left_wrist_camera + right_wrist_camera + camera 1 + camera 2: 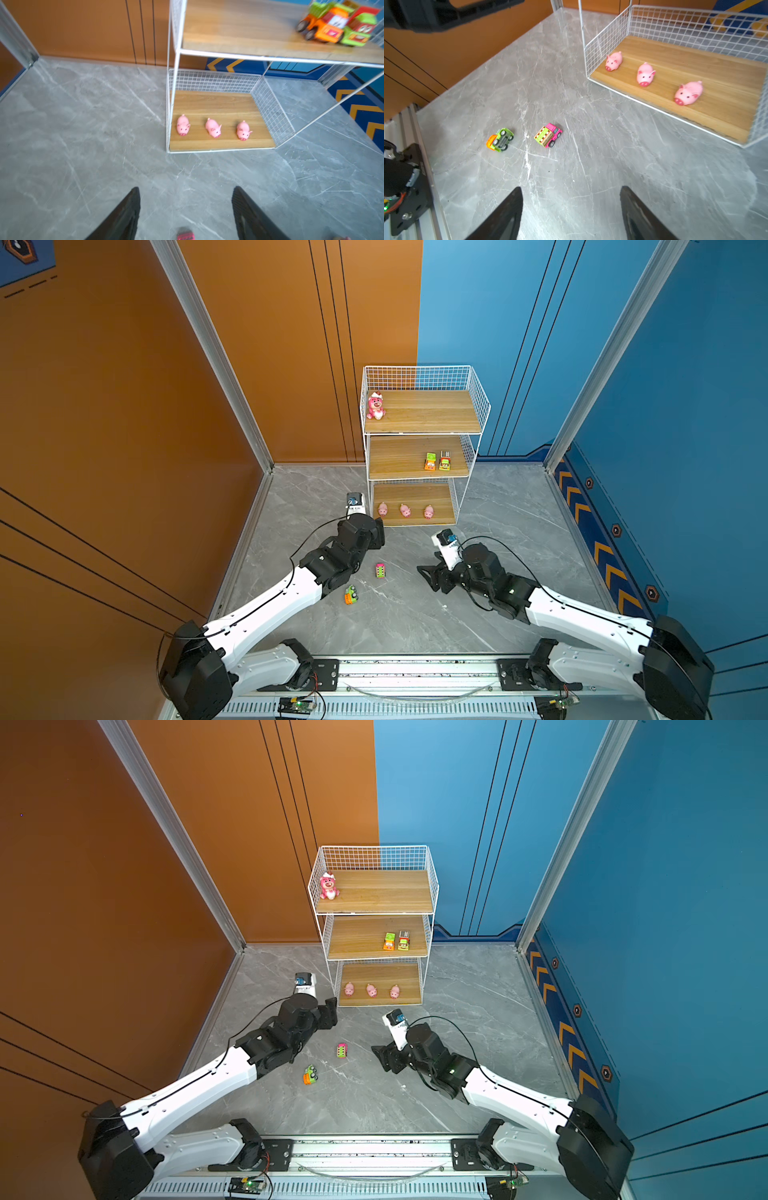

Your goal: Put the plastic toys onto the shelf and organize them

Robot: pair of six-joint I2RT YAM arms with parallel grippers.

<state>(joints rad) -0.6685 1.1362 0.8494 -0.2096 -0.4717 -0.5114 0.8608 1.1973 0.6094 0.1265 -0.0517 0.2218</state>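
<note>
Hovering over worktop with left and right jaws parted, empty. Nearest, tipped-over green-orange car at 7 o'clock of pink truck. At 12 o'clock, shelf: pigs low, two trucks mid, bear top. Could roll pink truck away with off-centre pinch

left claw: jaws spread, aimed forward | right claw: jaws spread, aimed leftward
</note>
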